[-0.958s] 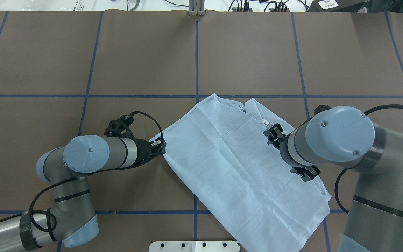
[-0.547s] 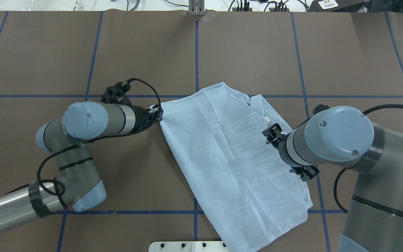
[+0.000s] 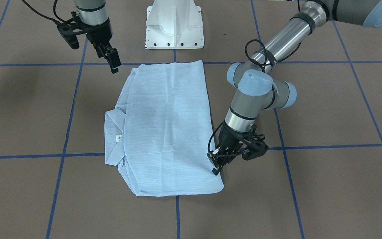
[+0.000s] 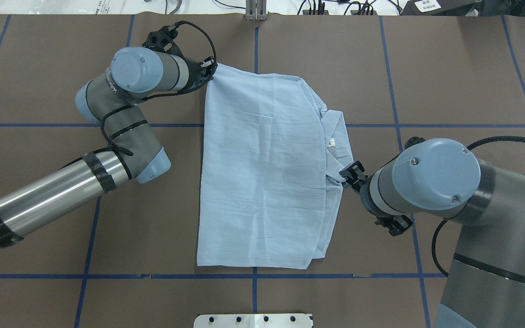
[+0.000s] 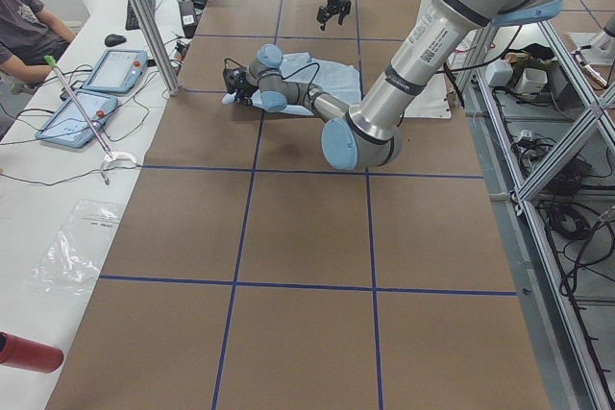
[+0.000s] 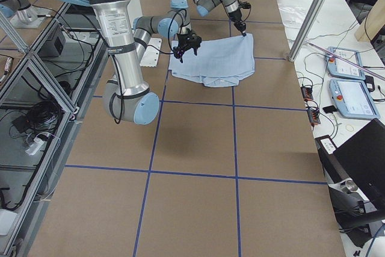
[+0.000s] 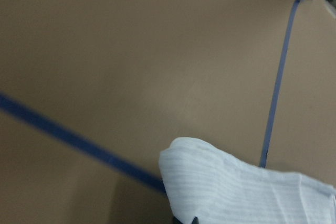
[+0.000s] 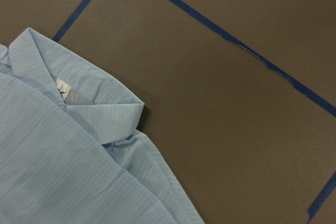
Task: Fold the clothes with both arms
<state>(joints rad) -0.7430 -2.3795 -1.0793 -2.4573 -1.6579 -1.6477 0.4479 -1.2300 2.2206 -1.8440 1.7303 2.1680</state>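
The pale blue striped shirt lies folded in a long rectangle on the brown table, running near to far; it also shows in the front view. Its collar and white label stick out on my right side. My left gripper is shut on the shirt's far left corner, low at the table; the left wrist view shows that cloth corner. My right gripper hangs above the table by the shirt's right edge, holding nothing. Its jaws are open.
The white pedestal base stands at the near table edge just on the near side of the shirt. Blue tape lines cross the brown table. A metal post stands at the far edge. Tablets lie on the side bench.
My left gripper has swept the held corner far across the table, away from me. The shirt has swung round from a diagonal to lie straight. The right arm has barely moved.
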